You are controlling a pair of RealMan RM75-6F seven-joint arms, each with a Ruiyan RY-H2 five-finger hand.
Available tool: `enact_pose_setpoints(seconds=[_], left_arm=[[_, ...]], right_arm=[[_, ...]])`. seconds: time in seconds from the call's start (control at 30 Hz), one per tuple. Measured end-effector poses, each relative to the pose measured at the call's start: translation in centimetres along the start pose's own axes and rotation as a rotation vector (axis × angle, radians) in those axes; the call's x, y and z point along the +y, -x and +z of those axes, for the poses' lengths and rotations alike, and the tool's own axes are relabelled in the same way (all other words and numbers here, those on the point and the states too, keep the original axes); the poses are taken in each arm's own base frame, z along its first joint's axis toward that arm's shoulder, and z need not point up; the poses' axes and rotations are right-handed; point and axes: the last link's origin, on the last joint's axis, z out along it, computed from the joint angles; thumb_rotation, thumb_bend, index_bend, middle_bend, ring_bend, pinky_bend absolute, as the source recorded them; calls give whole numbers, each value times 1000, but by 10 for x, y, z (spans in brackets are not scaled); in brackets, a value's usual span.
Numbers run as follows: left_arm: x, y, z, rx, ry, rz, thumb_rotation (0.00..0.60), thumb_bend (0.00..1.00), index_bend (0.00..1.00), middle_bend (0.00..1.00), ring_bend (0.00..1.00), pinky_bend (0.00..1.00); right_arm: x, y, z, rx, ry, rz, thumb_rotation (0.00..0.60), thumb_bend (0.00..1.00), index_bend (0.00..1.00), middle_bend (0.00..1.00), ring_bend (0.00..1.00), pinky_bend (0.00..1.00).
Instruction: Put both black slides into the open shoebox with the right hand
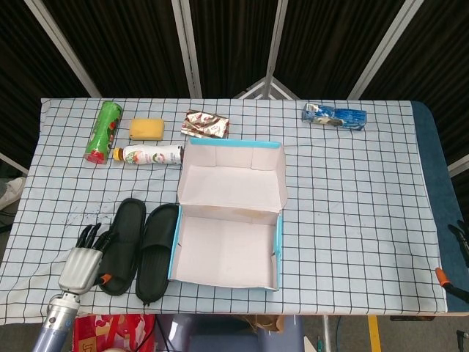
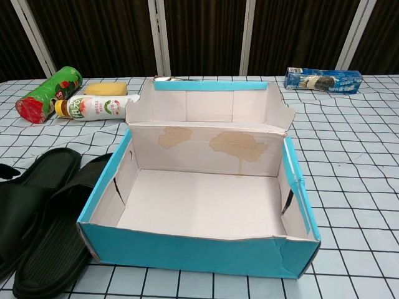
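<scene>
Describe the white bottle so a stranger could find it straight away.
Start at the open shoebox in the middle of the checked table. Just past its raised lid's far left corner lies the white bottle, on its side, orange cap pointing left. It sits in front of the yellow sponge, beside the green can; it is the only white thing in that cluster.
</scene>
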Motion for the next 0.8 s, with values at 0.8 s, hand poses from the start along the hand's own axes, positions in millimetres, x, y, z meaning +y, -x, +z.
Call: enact_pose_setpoints(seconds=[0.8], left_arm=[[4, -3, 3, 15, 18, -16, 600, 372, 466, 426, 0, 0]], right_arm=[[0, -1, -1, 2, -3, -3, 600, 349, 105, 69, 46, 0]])
